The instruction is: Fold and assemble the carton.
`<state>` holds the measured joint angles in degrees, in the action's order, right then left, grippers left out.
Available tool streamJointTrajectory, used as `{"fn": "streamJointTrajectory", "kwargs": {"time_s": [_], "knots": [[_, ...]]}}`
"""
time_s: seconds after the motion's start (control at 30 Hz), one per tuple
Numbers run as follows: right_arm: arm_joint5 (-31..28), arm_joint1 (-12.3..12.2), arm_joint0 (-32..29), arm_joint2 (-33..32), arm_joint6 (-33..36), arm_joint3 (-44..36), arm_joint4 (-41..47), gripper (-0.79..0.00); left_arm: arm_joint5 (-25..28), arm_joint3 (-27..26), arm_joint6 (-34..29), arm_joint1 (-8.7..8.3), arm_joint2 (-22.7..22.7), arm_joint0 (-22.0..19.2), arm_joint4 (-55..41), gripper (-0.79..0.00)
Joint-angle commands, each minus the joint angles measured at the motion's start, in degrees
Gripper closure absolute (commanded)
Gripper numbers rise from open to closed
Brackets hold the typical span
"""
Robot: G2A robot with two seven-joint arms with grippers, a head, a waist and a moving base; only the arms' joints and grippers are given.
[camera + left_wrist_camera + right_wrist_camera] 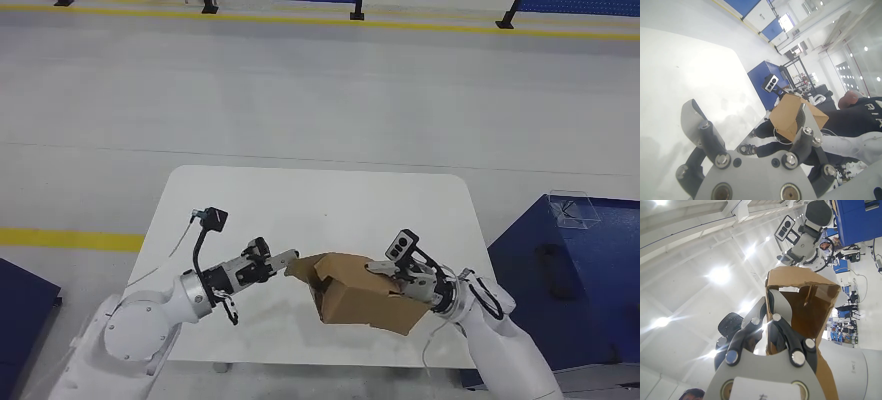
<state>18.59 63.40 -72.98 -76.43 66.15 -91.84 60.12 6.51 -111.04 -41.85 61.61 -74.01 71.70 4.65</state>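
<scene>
A brown cardboard carton (362, 292), partly folded with its flaps loose, is held well above the white table (300, 200) near its front edge. My right gripper (392, 275) is shut on one carton wall. In the right wrist view one finger sits inside the open carton (810, 313) and the other outside, with the right gripper (767, 298) clamped on the cardboard. My left gripper (288, 256) is open at the carton's left flap. In the left wrist view its fingers (693, 109) stand wide apart, and the carton (787, 113) lies just beyond the far finger.
A blue cabinet (580, 270) stands close to the table's right side and a dark blue bin (20, 300) to the left. The carton is held inside the table's front edge.
</scene>
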Motion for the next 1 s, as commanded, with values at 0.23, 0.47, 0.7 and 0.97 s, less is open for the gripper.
{"fn": "streamJointTrajectory", "kwargs": {"time_s": [0.23, 0.47, 0.7, 0.97], "knots": [[-0.07, -0.24, -1.09, -0.30, 0.18, -1.07, -0.38, 0.000, 1.67, -0.84, -5.54, 0.16, 4.33, -1.39, -0.94, -0.785], [0.03, -0.27, -1.64, 0.90, 0.33, -2.07, -1.30, 0.000, 0.68, 1.05, -5.64, 0.77, 9.06, -4.05, 0.86, -0.785], [-0.12, -0.21, -1.93, 2.22, 0.10, -2.26, -1.75, 0.000, -0.40, 3.24, -4.65, 1.63, 13.77, -6.84, 2.58, -0.785], [-0.09, -0.28, -0.59, 0.70, -1.64, -0.30, 0.14, 0.000, -0.26, 3.14, -3.56, 1.43, 11.01, -6.74, 0.81, -0.785]]}}
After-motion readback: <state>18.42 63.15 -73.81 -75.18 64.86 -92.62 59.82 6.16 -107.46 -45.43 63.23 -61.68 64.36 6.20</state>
